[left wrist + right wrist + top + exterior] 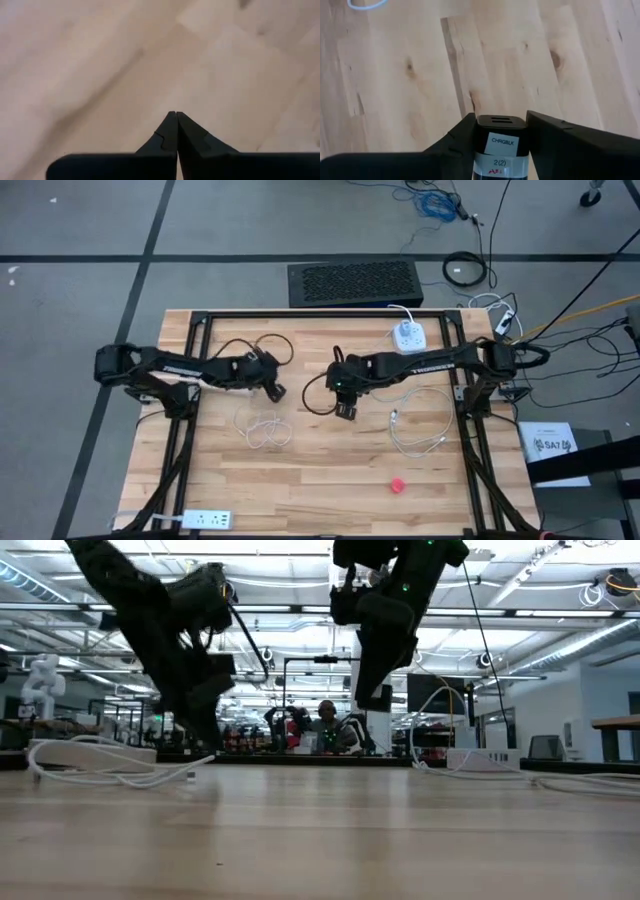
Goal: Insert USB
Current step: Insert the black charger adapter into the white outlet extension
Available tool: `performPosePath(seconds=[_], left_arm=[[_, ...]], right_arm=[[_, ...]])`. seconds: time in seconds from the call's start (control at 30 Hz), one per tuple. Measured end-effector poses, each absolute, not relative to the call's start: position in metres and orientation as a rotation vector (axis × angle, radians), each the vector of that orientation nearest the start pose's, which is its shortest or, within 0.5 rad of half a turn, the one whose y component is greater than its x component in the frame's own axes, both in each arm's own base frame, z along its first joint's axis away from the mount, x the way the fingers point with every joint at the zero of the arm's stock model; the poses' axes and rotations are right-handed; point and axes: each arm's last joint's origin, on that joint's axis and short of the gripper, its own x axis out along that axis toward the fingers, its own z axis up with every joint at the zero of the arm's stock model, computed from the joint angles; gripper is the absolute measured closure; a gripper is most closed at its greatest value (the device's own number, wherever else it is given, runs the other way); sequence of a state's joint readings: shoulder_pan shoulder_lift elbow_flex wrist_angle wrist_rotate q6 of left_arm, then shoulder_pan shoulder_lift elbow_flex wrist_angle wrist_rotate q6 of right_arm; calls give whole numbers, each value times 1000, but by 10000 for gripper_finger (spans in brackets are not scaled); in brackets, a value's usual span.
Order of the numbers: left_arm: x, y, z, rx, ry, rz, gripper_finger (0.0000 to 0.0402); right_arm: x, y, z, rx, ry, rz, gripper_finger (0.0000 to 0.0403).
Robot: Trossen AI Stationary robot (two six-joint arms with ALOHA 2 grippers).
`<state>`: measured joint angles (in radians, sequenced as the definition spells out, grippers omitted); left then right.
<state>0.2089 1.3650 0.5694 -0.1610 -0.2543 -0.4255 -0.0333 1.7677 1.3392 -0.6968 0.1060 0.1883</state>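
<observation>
The black charger block point(500, 145), labelled CHRGBLK, sits clamped between the two fingers of the right gripper point(501, 131), its slotted end pointing past the fingertips toward bare wood. In the high view the right gripper point(346, 408) hangs near the middle of the wooden table point(330, 490), and the block itself cannot be made out there; only the right wrist view shows it and its label.

Just to the gripper's outer side lies a loose white USB cable point(415, 430), its plug end nearest the gripper. Beyond the gripper toward the far edge sits a white power adapter point(406, 334). To its other side, just to the near side of the left gripper, lies a second coiled white cable point(262, 428). A small red object point(397, 485) rests toward the near edge, well apart, with open wood around it. A white power strip point(205, 520) lies at the near left corner.

The low view shows the right gripper point(375, 690) raised off the tabletop, with clear air under it.

The left gripper point(176, 131) is closed on nothing, fingertips meeting over plain wood; in the high view it point(275, 390) hovers just beside the coiled cable.
</observation>
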Motion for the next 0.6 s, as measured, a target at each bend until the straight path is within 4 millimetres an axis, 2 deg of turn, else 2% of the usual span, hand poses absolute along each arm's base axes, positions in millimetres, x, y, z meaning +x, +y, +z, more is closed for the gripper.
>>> performPosePath(seconds=[0.1, 0.2, 0.27, 0.33, 0.43, 0.6], left_arm=[[219, 50, 173, -314, 944, 787, 400], [197, 45, 195, -330, 1070, 967, 400], [181, 42, 202, -365, 1180, 1062, 400], [167, 39, 201, -389, 1282, 1137, 400], [157, 39, 191, -399, 1336, 1190, 400], [162, 43, 168, -441, 1247, 1117, 400]], right_arm=[[360, -14, 229, 123, 1107, -228, 289], [360, -14, 229, 116, 1109, -223, 289], [360, -14, 229, 108, 1107, -217, 289], [361, -14, 230, 98, 1097, -208, 289], [363, -14, 231, 80, 1076, -195, 289], [367, -14, 233, 48, 1040, -167, 289]])
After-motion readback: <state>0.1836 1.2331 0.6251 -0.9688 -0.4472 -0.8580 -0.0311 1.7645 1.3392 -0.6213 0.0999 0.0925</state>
